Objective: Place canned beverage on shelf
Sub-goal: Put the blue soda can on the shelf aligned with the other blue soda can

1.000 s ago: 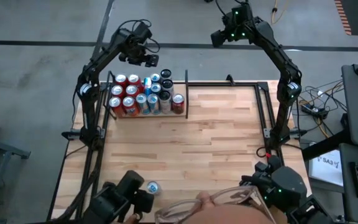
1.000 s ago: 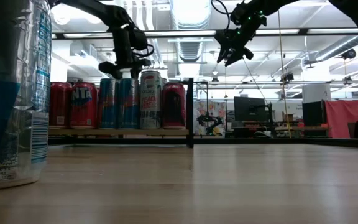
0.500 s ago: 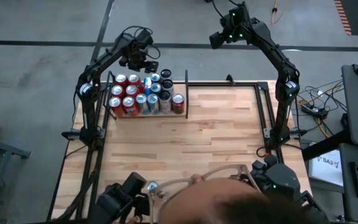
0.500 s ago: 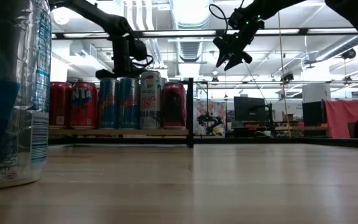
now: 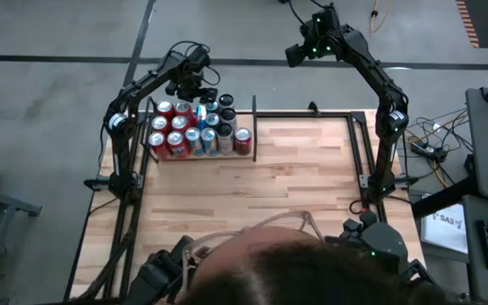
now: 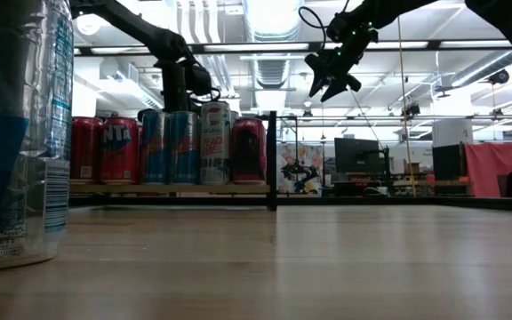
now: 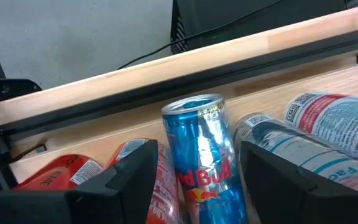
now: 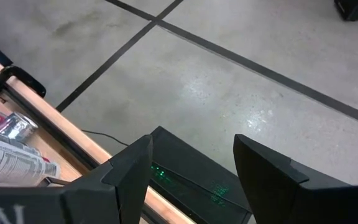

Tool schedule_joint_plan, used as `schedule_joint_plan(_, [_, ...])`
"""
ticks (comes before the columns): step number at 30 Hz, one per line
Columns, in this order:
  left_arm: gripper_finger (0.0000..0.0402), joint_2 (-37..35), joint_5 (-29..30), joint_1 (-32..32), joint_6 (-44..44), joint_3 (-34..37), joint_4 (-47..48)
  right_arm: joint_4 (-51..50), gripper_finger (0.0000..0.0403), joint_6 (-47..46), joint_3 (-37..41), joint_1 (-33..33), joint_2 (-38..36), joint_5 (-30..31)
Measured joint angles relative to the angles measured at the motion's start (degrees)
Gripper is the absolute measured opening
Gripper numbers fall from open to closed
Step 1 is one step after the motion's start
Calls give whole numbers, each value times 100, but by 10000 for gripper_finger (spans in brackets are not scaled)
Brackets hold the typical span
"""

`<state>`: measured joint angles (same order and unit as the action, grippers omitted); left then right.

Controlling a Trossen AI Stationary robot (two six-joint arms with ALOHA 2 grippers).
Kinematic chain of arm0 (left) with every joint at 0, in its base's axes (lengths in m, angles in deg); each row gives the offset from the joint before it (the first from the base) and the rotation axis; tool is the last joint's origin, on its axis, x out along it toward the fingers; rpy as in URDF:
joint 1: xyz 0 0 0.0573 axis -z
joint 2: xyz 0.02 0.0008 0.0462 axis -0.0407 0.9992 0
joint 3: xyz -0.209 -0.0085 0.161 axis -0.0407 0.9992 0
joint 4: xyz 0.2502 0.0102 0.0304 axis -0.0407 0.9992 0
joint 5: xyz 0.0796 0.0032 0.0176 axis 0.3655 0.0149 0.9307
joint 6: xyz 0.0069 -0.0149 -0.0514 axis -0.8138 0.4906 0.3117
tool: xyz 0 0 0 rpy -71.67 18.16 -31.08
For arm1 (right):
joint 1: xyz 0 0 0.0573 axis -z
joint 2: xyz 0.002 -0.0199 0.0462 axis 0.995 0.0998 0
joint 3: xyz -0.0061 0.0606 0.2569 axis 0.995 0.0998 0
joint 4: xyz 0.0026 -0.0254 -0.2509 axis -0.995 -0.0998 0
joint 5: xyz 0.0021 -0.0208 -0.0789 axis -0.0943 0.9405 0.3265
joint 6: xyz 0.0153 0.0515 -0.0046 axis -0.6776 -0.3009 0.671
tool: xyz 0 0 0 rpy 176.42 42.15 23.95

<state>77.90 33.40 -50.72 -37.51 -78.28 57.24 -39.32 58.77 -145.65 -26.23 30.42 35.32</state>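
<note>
Where the left pincer (image 7: 194, 180) gapes, a blue can (image 7: 204, 155) reads "Red Bull".

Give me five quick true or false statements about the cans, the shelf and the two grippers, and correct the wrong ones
1. The left gripper is over the cans in the shelf. True.
2. Its fingers are clamped on a red can. False: a blue Red Bull can stands between the open fingers, and they are not touching it.
3. The right gripper is holding a can. False: it hangs empty, up above the table's far edge.
4. One can stands on the table close to the low camera, outside the shelf. True.
5. The cans in the shelf lie on their sides. False: in the low view they stand upright, packed side by side.
</note>
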Motion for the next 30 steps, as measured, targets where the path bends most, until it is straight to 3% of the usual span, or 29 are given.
schedule_joint_plan(30, [233,-2,-140,-81,182,1,-79,35,212,19,11,0,-1,48])
